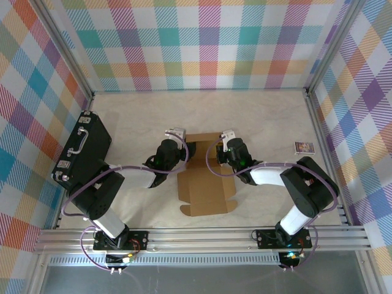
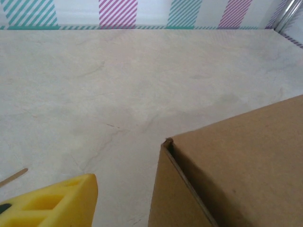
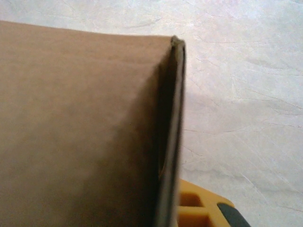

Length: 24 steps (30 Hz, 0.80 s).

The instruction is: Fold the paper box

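Right gripper (image 1: 223, 139) pinches the paper box (image 1: 205, 190) at 3 o'clock. Left gripper (image 1: 181, 139), spread wide at 9 o'clock, holds nothing, so that wall may flop flat.

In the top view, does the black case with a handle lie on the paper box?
No, the black case lies by the left wall, apart from the paper box.

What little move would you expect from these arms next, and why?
Probably the left end effector slides right onto the cardboard box: it hangs open beside a raised wall, bare table between them, while the right end effector seems to pinch the opposite wall.
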### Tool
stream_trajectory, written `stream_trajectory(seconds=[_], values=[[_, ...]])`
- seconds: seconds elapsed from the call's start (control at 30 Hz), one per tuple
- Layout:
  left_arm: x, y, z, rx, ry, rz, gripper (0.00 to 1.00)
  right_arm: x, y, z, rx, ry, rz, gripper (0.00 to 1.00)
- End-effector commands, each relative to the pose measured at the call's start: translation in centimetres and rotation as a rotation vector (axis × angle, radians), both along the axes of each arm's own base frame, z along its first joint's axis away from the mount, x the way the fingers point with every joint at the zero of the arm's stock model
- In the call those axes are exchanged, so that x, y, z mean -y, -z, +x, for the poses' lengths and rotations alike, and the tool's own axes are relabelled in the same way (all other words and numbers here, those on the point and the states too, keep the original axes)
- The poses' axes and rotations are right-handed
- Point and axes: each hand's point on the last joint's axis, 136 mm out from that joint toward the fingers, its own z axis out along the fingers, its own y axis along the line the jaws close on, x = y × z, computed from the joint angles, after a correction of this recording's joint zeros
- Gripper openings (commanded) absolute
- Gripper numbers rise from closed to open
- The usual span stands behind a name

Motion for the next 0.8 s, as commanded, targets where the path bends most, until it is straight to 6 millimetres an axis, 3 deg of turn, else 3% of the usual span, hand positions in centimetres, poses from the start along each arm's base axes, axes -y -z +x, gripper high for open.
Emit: stream_trajectory(seconds=[0.0,0.23,0.33,0.43,0.6,0.77], values=[[-0.4,1.2,-1.3,-0.045,0.016,-0.027,0.66,0.1,0.9,-0.5,-0.035,0.006,-0.004,0.0],[-0.9,4.9,-4.0,-0.122,0.068,-0.012,0.71,0.1,1.0,-0.4,-0.048,0.019,0.012,0.0],[-1.3,5.6,-4.3,-0.127,0.056,-0.001,0.67,0.1,1.1,-0.4,-0.049,0.019,0.01,0.0],[-1.5,6.0,-4.2,-0.126,0.042,0.003,0.63,0.1,1.0,-0.4,-0.05,0.02,0.011,0.0],[0.1,5.9,-2.9,-0.121,0.071,-0.004,0.53,-0.2,1.0,-0.4,-0.054,0.008,0.026,0.0],[-0.1,6.0,-2.0,-0.115,0.03,0.026,0.42,-0.3,0.9,-0.6,-0.055,0.003,0.03,0.0]])
